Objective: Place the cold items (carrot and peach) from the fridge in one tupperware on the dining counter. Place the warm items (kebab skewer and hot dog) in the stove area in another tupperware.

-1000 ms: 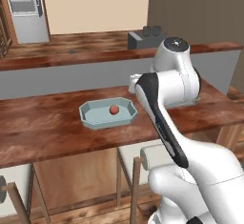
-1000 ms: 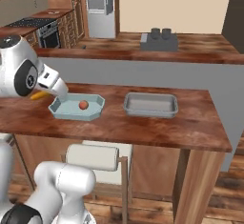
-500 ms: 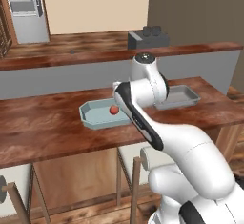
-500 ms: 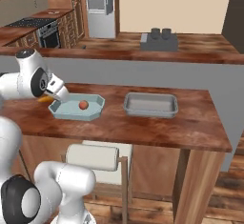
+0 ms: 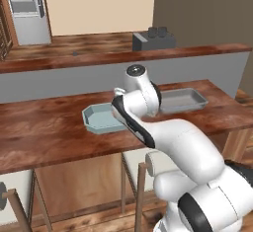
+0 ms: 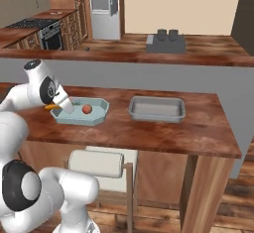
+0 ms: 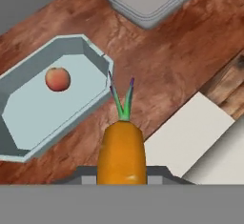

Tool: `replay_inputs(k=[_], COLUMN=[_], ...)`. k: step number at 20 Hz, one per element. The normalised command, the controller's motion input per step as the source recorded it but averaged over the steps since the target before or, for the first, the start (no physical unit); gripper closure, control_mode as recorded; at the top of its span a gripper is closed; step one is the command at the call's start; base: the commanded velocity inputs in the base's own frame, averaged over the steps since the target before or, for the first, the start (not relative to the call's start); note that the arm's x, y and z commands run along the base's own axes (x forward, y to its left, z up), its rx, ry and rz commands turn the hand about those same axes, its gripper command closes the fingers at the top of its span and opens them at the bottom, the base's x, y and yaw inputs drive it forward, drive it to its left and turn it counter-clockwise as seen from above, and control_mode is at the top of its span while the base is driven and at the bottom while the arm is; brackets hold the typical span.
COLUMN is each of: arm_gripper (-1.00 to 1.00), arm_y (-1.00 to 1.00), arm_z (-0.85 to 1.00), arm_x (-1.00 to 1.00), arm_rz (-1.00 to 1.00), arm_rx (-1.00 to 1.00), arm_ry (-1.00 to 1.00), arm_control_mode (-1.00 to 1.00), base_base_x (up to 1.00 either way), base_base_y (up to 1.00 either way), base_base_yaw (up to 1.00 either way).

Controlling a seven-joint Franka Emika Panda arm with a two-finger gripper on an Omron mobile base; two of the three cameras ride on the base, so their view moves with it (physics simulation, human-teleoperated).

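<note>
Gripper [image 7: 122, 173]: closed on the carrot [image 7: 121, 151], leaf end pointing forward, held above the counter [image 7: 162, 70] just short of the tub's rim.
Peach [image 7: 58, 79]: already laid in the blue tub [image 7: 71, 44], so the carrot is judged bound there.
Grey tray [image 7: 143, 8]: kept free for warm items.

Arm [image 5: 148, 127] is reaching forward and bending down over the counter, wrist folding back toward the base. Gripper [image 7: 121, 168] is clamping the carrot [image 7: 121, 152], fingers closed on its body, leafy end pointing away from the hand. In the right base view the gripper [image 6: 63, 107] is angling down to the right.
</note>
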Motion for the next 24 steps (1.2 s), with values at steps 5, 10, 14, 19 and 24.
replay_inputs(k=[5,10,14,19,24], arm_gripper=[1.00,1.00,1.00,1.00,1.00], arm_y=[0.22,0.27,0.02,0.00,0.12], arm_z=[-0.08,-0.25,-0.43,-0.48,-0.56], arm_x=[0.60,0.56,0.25,0.12,0.09], arm_rz=[-0.28,-0.12,0.00,0.00,0.00], arm_rx=[0.00,0.05,0.20,0.21,0.11], arm_ry=[0.21,0.21,0.00,-0.15,-0.19], arm_control_mode=[-1.00,-1.00,-1.00,-1.00,-1.00], base_base_x=[0.00,0.00,0.00,0.00,0.00], base_base_y=[0.00,0.00,0.00,0.00,0.00], base_base_yaw=[0.00,0.00,0.00,0.00,0.00])
